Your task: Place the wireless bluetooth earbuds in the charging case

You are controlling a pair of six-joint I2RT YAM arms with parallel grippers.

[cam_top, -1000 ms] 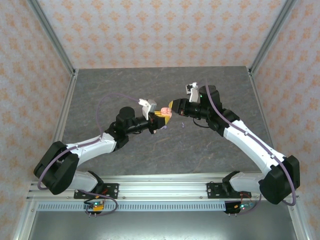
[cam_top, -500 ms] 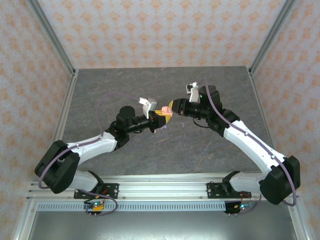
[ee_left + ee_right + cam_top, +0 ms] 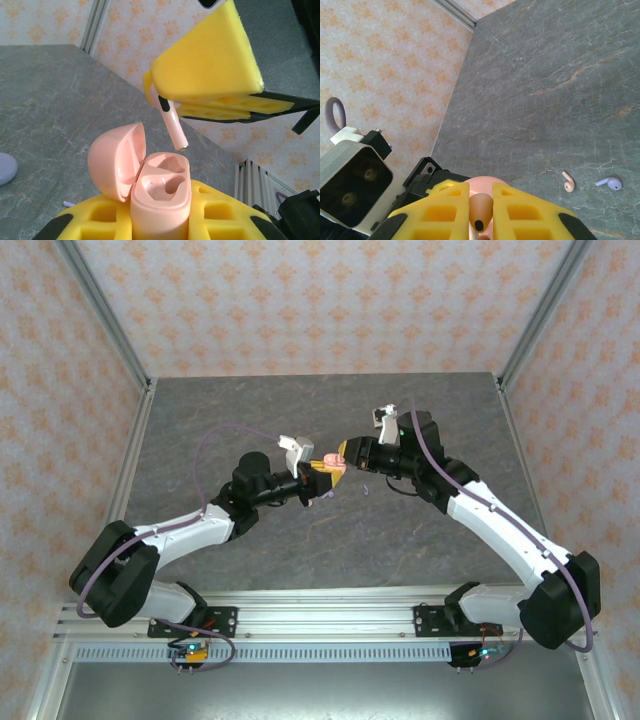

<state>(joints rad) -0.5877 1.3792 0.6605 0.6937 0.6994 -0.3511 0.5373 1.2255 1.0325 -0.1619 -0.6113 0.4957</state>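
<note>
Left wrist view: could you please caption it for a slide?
Right gripper poises a pink earbud above the open pink case held by the left gripper.

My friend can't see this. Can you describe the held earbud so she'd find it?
Above the middle of the grey table, the left pincer holds an open pink case. Close to its opening the right pincer pinches a pink earbud, stem toward the case. A loose pink earbud and a lilac earbud lie on the table; this one is held.
</note>
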